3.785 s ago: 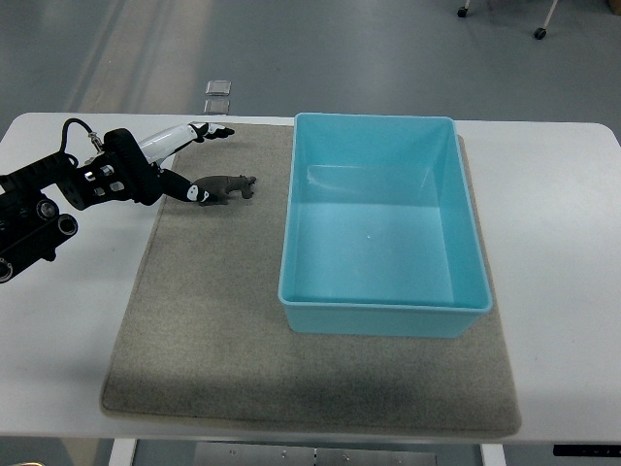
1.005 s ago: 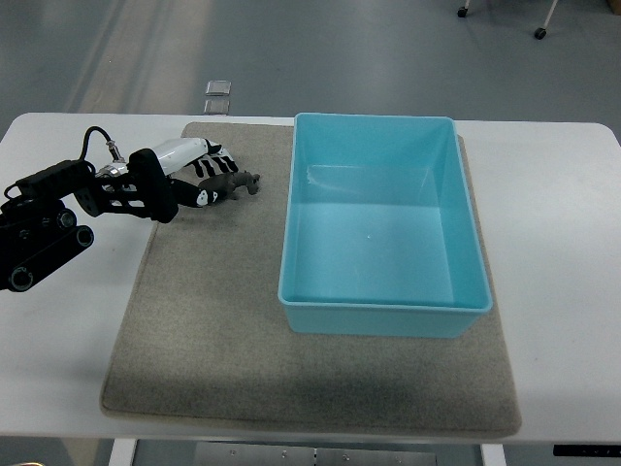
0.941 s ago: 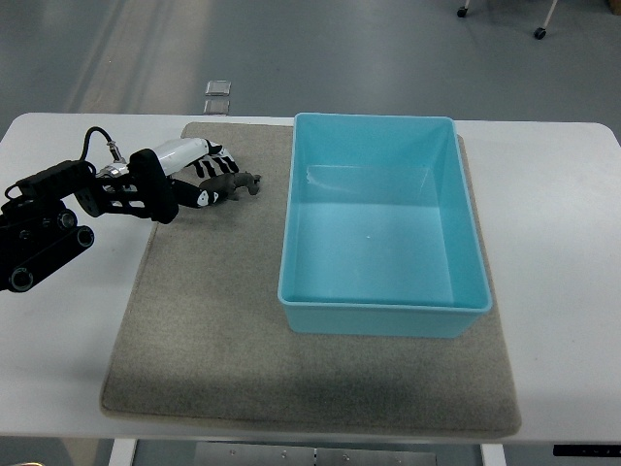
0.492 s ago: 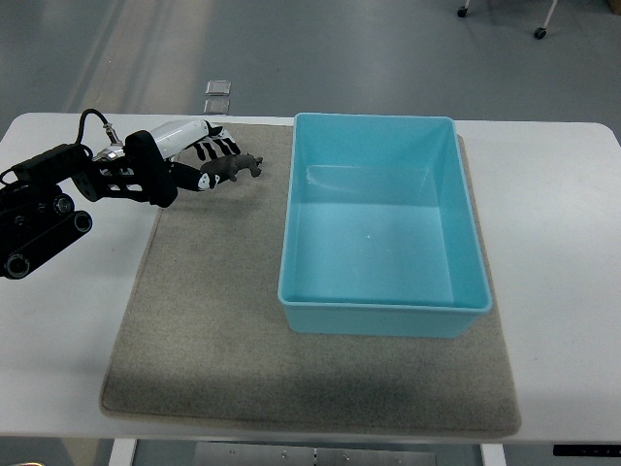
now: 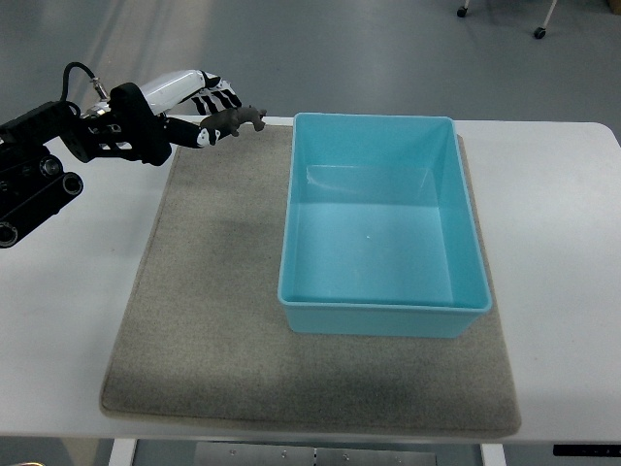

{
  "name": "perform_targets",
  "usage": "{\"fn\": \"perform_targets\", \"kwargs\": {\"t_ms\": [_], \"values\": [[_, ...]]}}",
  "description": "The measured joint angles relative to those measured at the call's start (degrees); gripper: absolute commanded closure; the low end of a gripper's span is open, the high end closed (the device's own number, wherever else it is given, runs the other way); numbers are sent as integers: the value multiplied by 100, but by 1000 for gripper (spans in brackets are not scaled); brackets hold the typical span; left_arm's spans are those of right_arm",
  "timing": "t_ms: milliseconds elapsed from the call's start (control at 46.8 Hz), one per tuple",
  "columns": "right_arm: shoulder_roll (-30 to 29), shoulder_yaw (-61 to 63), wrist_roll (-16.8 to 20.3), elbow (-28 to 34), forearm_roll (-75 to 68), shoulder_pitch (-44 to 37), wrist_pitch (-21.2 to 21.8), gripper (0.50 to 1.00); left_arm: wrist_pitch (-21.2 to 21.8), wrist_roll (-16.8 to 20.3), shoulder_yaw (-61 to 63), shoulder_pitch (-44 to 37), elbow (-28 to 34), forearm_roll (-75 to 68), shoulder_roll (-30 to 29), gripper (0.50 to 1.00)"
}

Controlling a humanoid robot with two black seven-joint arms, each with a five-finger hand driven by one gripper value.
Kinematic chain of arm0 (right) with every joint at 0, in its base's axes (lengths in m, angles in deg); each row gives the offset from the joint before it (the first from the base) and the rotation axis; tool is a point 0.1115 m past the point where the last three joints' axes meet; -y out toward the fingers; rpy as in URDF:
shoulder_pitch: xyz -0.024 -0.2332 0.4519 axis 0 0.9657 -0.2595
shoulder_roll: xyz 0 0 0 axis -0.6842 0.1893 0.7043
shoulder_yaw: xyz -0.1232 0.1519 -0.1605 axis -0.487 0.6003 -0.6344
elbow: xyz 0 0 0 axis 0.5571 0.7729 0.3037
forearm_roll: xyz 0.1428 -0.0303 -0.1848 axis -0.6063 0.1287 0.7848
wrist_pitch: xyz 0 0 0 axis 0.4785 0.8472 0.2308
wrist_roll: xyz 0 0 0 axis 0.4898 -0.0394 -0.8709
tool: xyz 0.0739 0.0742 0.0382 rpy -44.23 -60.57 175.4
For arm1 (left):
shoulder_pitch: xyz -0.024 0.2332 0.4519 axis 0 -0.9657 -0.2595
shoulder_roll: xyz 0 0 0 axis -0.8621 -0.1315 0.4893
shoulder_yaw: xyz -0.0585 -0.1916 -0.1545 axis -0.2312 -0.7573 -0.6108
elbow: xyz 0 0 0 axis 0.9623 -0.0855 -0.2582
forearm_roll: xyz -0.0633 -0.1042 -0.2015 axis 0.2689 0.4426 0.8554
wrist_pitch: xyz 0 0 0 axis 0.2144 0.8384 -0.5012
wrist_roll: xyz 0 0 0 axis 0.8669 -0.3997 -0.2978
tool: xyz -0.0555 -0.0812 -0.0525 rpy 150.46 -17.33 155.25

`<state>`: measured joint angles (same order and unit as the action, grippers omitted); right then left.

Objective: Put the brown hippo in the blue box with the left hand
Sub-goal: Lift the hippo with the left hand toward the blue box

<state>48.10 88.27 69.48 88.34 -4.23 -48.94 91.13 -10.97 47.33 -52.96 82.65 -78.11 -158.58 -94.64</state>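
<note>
I see my left hand (image 5: 199, 105) with fingers closed around the brown hippo (image 5: 237, 120), a small dark figurine. It is held above the mat's (image 5: 204, 320) far-left corner, left of the blue box (image 5: 383, 225).

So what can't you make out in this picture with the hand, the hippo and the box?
Top view, the only one:
- Hippo: small, its rear covered by the left hand, so the grip itself is hidden.
- Its height above the mat: a steep look down cannot settle it.
- Box: outer far and side walls hidden by its own rim.
- Right arm: out of frame.
</note>
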Motion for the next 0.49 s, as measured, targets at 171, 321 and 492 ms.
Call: {"fn": "perform_targets", "kwargs": {"t_ms": [171,321,492], "values": [[0,1,0,0,0,0,0,564,-106,-15,-107,207,-246,4,8,1000],[0,1,0,0,0,0,0,562,-118,-34,-95,306,-536,11,80,1000],[0,1,0,0,0,1,0,564,-245,-131,-31,351,-816,2,370,1000]]}}
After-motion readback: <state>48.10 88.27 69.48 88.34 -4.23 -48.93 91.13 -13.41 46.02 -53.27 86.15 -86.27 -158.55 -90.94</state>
